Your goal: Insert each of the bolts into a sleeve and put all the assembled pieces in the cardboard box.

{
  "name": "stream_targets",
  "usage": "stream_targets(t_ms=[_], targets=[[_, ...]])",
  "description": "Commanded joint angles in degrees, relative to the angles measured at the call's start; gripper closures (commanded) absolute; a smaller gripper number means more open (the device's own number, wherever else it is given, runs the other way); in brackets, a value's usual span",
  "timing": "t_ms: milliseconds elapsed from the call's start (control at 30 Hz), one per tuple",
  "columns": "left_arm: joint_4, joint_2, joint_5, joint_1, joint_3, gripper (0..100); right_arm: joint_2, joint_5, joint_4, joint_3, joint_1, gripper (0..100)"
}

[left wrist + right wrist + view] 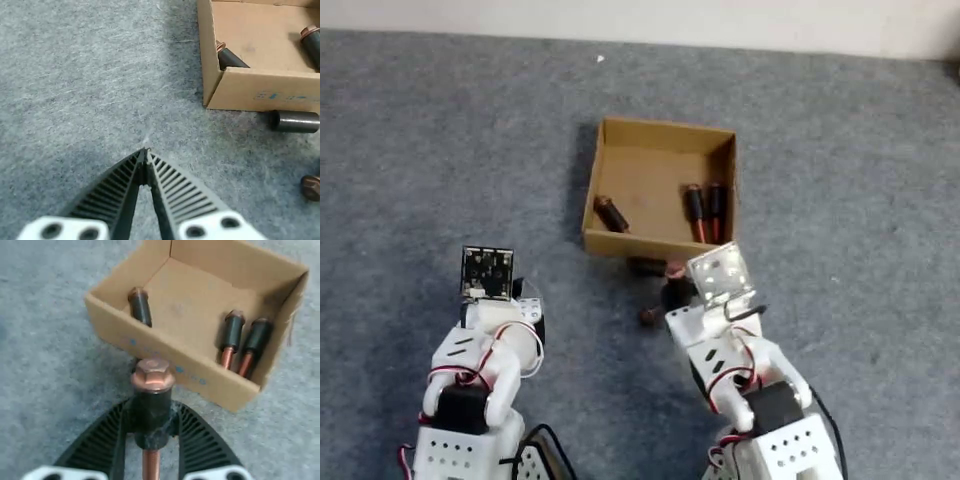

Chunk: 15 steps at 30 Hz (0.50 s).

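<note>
The cardboard box (620,243) sits mid-table and holds three assembled bolt-and-sleeve pieces (611,213) (695,208) (716,208). My right gripper (152,412) is shut on a black sleeve (151,412) with a copper bolt (152,374) through it, held just in front of the box's near wall (150,342). A loose black sleeve (295,121) lies against that wall, and a loose bolt (311,186) rests on the carpet nearby. My left gripper (145,156) is shut and holds nothing, low over the carpet to the left of the box (260,87).
Grey carpet covers the whole table. The left arm (480,350) stands at the lower left, the right arm (740,370) at the lower right. Open carpet lies to the left and right of the box.
</note>
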Motion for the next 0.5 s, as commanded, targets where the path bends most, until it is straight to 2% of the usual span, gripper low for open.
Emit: stream_targets(t_ms=[0, 200, 467], targets=[[-0.26, -0.4, -0.62, -0.66, -0.04, 99, -0.13, -0.79, 1.1, -8.84, 0.92, 99.4], [-0.26, -0.31, -0.62, -0.66, -0.04, 99, 15.69, -0.7, -3.12, -18.42, 1.01, 99.2], [-0.35, -0.31, -0.62, -0.66, 0.84, 99, 43.74, -0.7, -26.42, -29.76, 7.78, 99.2]])
